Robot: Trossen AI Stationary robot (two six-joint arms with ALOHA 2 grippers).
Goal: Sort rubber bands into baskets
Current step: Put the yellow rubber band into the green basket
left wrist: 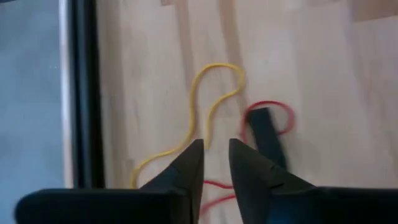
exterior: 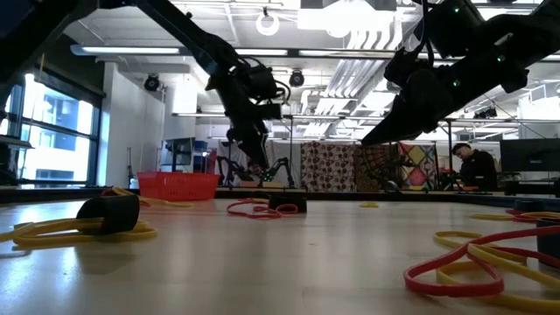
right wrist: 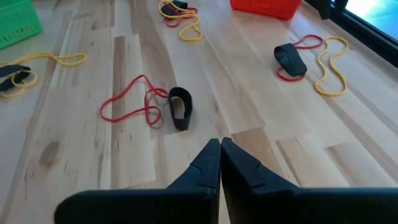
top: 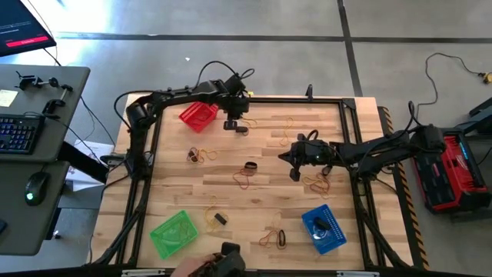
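Yellow, red and black rubber bands lie scattered on the wooden table. The red basket (top: 197, 114) stands at the far left, the green basket (top: 173, 233) at the near left and the blue basket (top: 323, 228) at the near right. My left gripper (left wrist: 216, 155) hangs just right of the red basket, pointing steeply down. It is slightly open over a yellow band (left wrist: 211, 99), a red band (left wrist: 273, 112) and a black band (left wrist: 267, 134). My right gripper (right wrist: 219, 149) is shut and empty above mid-table, short of a black band (right wrist: 180, 107) and a red band (right wrist: 127, 102).
A black metal frame (top: 296, 101) runs around the table. More band clusters lie near the red basket (right wrist: 311, 59), at the left (top: 198, 155), in the middle (top: 247, 173) and toward the near edge (top: 273, 237). A red and black machine (top: 446, 169) stands off the table's right.
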